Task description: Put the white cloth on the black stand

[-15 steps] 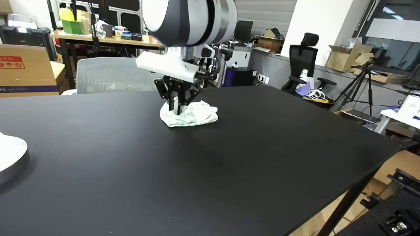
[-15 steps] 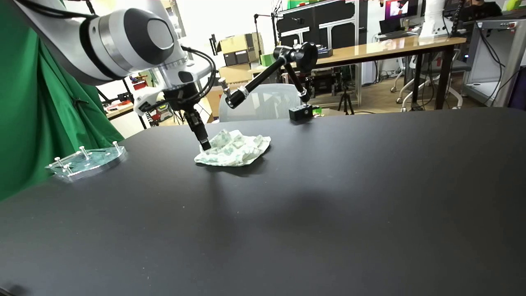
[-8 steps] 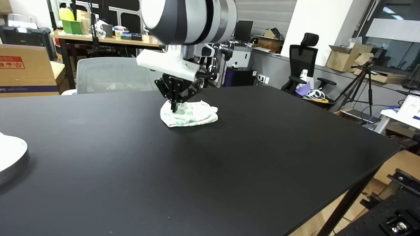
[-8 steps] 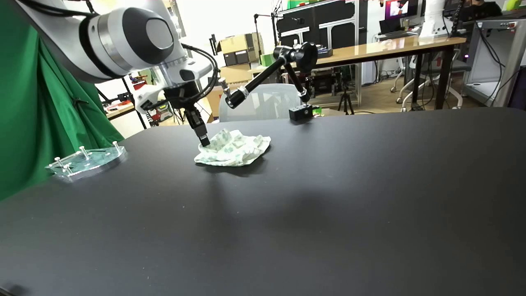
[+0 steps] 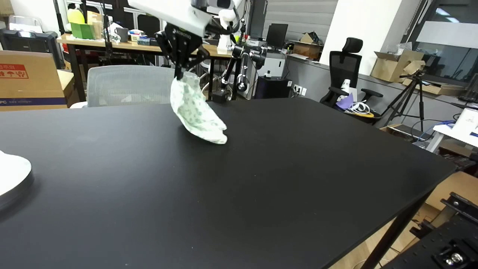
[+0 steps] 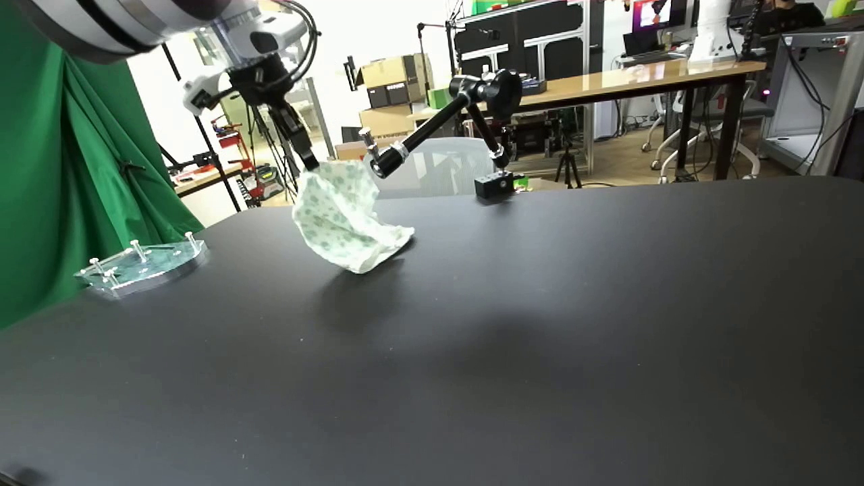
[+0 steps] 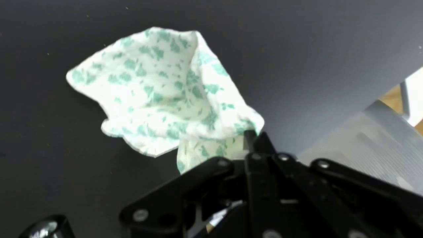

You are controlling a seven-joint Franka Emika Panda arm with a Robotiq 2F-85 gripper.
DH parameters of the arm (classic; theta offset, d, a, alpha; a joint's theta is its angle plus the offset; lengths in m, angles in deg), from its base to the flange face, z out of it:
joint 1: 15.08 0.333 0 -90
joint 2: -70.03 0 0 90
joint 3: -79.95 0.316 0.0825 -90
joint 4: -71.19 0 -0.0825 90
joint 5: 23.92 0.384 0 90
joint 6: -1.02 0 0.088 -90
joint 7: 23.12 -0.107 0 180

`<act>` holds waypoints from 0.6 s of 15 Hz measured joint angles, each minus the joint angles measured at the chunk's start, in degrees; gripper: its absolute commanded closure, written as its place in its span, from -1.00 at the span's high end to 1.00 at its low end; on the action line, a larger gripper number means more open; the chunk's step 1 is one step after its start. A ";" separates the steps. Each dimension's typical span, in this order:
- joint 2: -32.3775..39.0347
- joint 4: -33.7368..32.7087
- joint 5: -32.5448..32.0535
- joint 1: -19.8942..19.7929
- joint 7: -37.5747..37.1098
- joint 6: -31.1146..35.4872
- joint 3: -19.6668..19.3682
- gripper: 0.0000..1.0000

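In an exterior view I've got the cloth (image 6: 341, 219) pinched in my gripper (image 6: 311, 166) near the far edge of the bench (image 6: 513, 324). The stand (image 6: 437, 122) sits at that edge; a clear plate (image 6: 152, 270) lies by the left edge.

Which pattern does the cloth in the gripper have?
The cloth is white with scattered green blotches, clearest in the wrist view.

1 hand (image 5: 179, 76), 1 cloth (image 5: 195, 111), 1 black table (image 5: 231, 198), 1 green curtain (image 6: 94, 175).
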State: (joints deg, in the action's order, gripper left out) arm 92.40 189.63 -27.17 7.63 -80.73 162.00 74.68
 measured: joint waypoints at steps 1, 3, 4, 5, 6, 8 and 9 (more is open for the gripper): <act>-1.96 0.20 -1.37 1.10 -1.40 0.00 -0.86 -1.00; -5.66 0.56 -5.29 2.63 -5.09 0.01 -2.23 -1.00; -7.42 0.75 -7.63 3.00 -7.30 0.01 -2.72 -1.00; -9.12 0.94 -9.70 3.53 -9.37 0.01 -3.57 -1.00; -10.72 1.08 -11.58 4.22 -11.41 0.00 -4.83 -1.00; -13.49 1.28 -15.01 4.77 -15.30 -0.01 -7.00 -1.00; -14.71 1.46 -16.64 4.79 -17.02 -0.03 -7.93 -1.00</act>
State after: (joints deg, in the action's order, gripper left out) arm 77.69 191.09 -43.82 12.42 -97.75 161.98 66.75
